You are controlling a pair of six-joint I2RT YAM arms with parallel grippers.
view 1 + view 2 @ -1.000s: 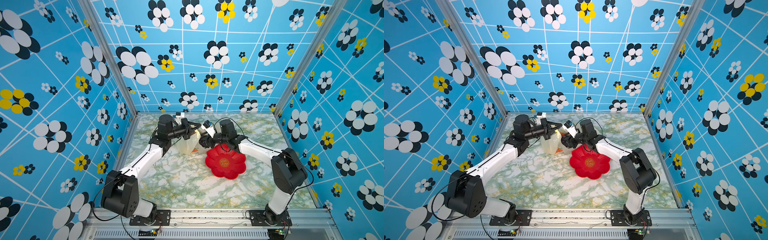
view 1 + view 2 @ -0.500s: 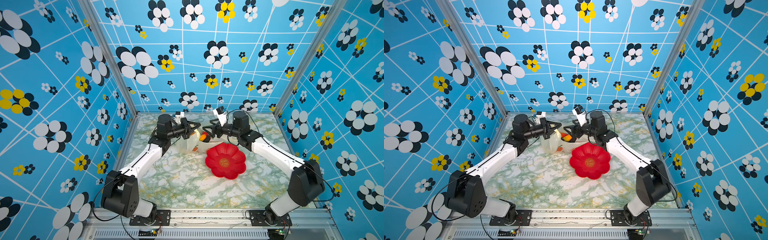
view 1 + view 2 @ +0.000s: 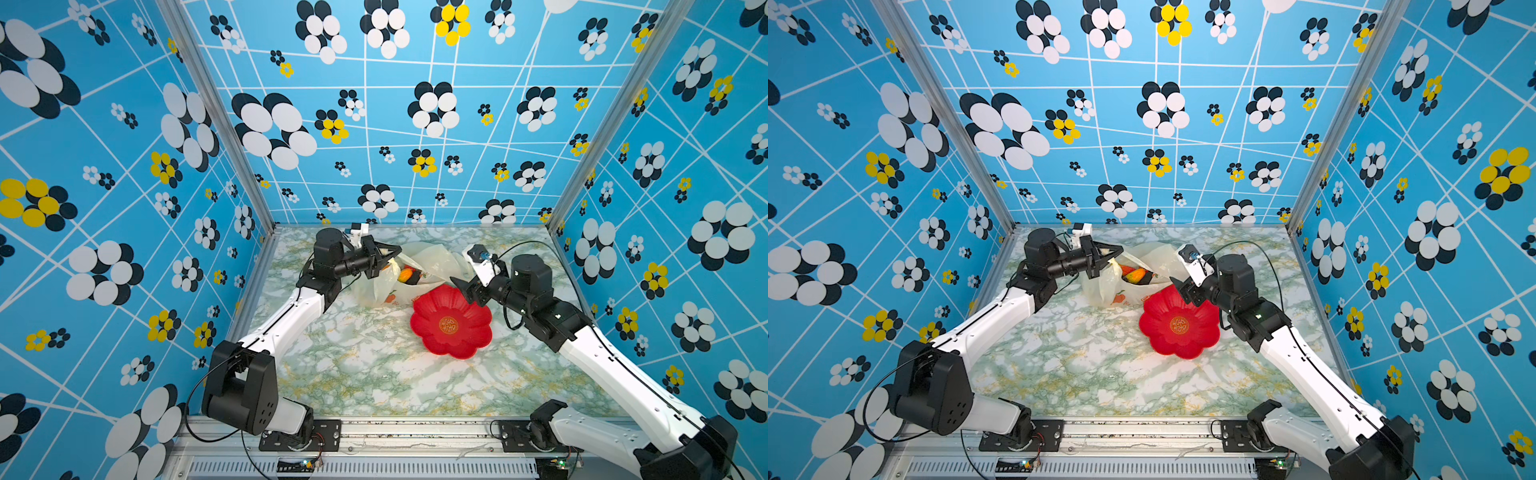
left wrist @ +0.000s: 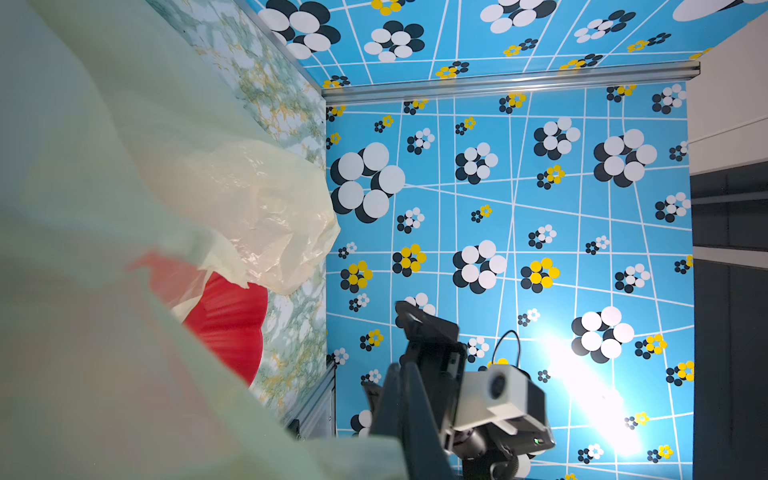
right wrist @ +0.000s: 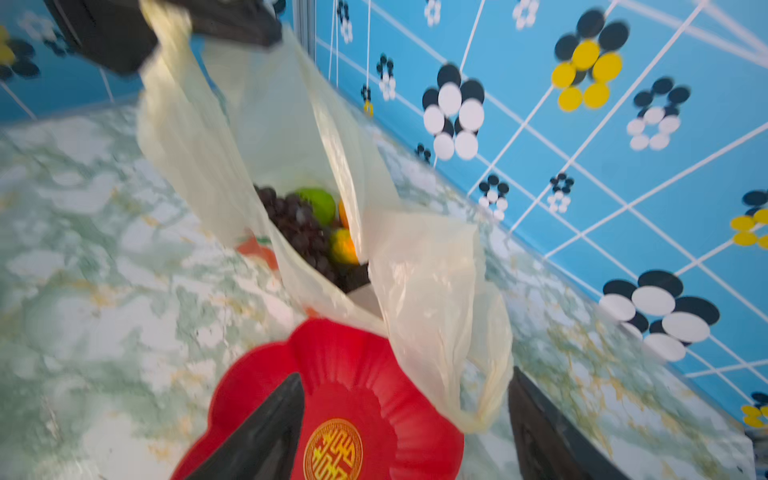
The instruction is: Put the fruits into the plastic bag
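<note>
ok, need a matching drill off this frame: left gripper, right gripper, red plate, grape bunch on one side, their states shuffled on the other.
Things:
1. left gripper
2. right gripper
3. red plate
4. grape bunch

States:
A. empty
B. inside the plastic bag
C. jaws open, nothing held
D. jaws shut, gripping the bag and holding it up

Pairs: 1-D, 2-C, 3-A, 4-B
</note>
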